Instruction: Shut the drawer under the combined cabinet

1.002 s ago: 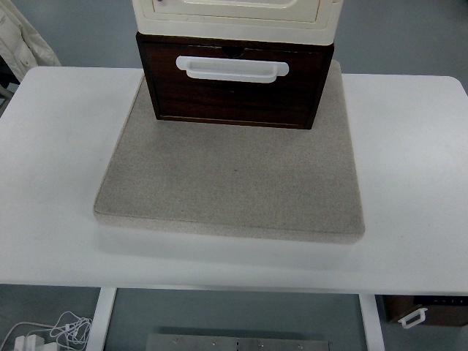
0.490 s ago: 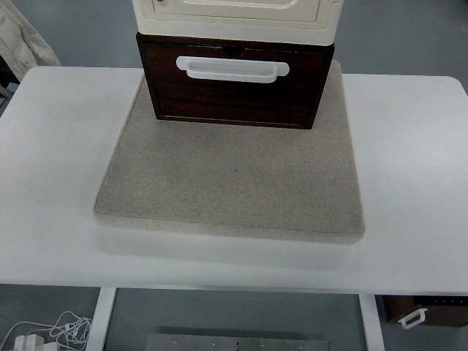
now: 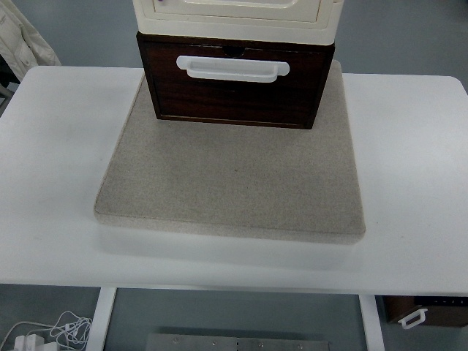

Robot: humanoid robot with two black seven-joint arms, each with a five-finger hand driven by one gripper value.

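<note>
A dark brown wooden drawer (image 3: 234,91) with a white handle (image 3: 232,68) sits under a cream cabinet (image 3: 235,16) at the top centre. The drawer front stands out a little past the cabinet above it. Both stand at the far edge of a beige mat (image 3: 234,183) on a white table (image 3: 51,146). Neither of my hands nor arms shows in the view.
A pale cloth or garment (image 3: 22,40) shows at the upper left beyond the table. White cables (image 3: 51,333) lie on the floor at lower left. A dark box with a white handle (image 3: 424,311) sits on the floor at lower right.
</note>
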